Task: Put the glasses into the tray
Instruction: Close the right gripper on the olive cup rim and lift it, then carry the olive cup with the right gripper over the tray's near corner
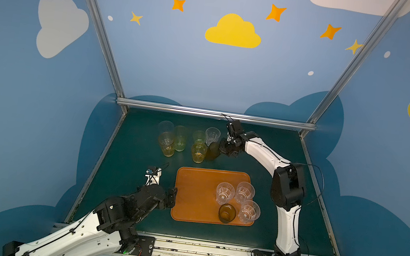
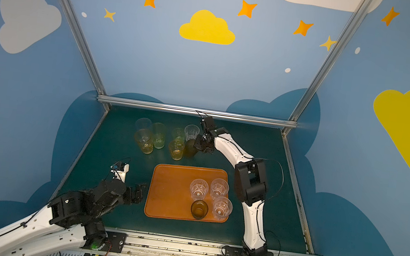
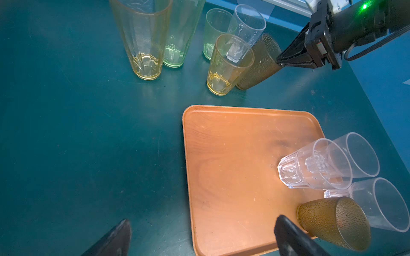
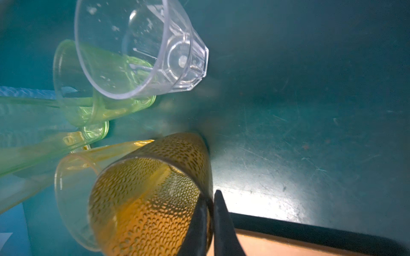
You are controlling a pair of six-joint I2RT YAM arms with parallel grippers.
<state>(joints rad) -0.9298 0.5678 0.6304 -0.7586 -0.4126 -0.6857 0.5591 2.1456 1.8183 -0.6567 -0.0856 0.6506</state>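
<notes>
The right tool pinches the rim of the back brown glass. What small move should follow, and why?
Probably lift it straight up: the right tool is shut on the brown glass, and a yellow glass stands close beside it.

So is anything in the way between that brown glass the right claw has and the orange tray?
Nothing visible. The right claw pinches the brown dimpled tumbler by its rim; only bare green mat lies between it and the tray.

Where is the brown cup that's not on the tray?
In both top views the brown cup stands behind the tray, just right of a yellow cup, its rim pinched by the right gripper.
</notes>
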